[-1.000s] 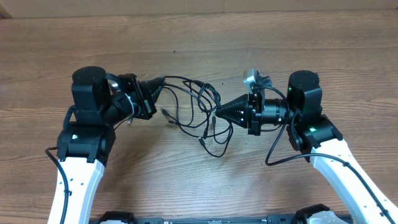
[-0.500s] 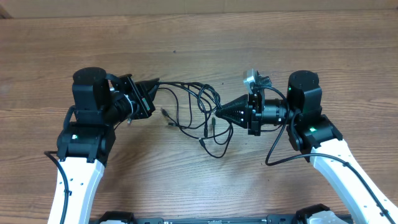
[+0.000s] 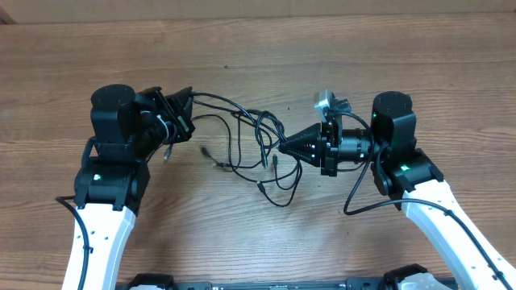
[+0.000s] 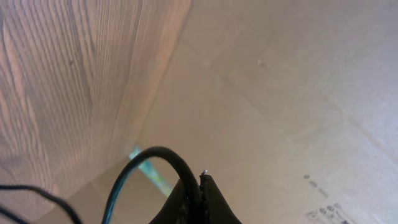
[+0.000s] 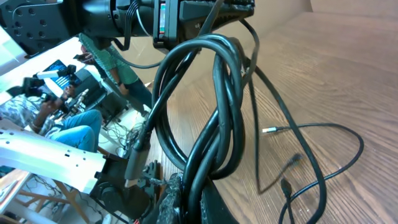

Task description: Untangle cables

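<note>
The cables [image 3: 242, 137] are clenched in the left hand [image 3: 189, 100] and the right hand [image 3: 282, 147]; loose ends are hanging above the surface [image 3: 242, 48].

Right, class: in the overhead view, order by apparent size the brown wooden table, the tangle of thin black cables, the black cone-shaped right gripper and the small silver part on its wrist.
Largest to smallest:
1. brown wooden table
2. tangle of thin black cables, by its spread
3. black cone-shaped right gripper
4. small silver part
</note>
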### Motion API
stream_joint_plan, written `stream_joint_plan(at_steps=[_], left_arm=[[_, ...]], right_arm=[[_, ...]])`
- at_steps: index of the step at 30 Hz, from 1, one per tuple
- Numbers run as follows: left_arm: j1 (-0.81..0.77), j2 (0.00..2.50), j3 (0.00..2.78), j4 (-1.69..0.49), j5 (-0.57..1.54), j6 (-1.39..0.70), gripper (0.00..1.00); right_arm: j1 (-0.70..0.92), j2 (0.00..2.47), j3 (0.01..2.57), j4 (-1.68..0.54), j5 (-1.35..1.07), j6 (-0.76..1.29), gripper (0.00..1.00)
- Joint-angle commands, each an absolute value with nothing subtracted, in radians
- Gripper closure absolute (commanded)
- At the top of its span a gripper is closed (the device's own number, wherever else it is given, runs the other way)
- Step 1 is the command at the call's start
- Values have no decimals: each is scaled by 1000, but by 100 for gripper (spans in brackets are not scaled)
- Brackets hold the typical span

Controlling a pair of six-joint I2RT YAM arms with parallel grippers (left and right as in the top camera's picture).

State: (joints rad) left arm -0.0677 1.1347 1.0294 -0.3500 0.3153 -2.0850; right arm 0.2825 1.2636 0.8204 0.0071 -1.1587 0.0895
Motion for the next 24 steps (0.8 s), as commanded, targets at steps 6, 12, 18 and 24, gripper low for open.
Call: stream_joint_plan(at_steps=[6, 12, 18, 24], left_arm=[[-50, 1137, 1048, -345, 44, -2085, 96], [-50, 1137, 1048, -346, -56, -2084, 96], [-50, 1137, 1048, -347, -116, -2084, 95], [-50, 1137, 1048, -347, -149, -2084, 95]], right_arm=[[281, 1258, 831, -10, -1199, 82, 96], [281, 1258, 831, -10, -1198, 82, 96], [281, 1258, 831, -10, -1198, 82, 96], [281, 1258, 831, -10, -1198, 81, 96]])
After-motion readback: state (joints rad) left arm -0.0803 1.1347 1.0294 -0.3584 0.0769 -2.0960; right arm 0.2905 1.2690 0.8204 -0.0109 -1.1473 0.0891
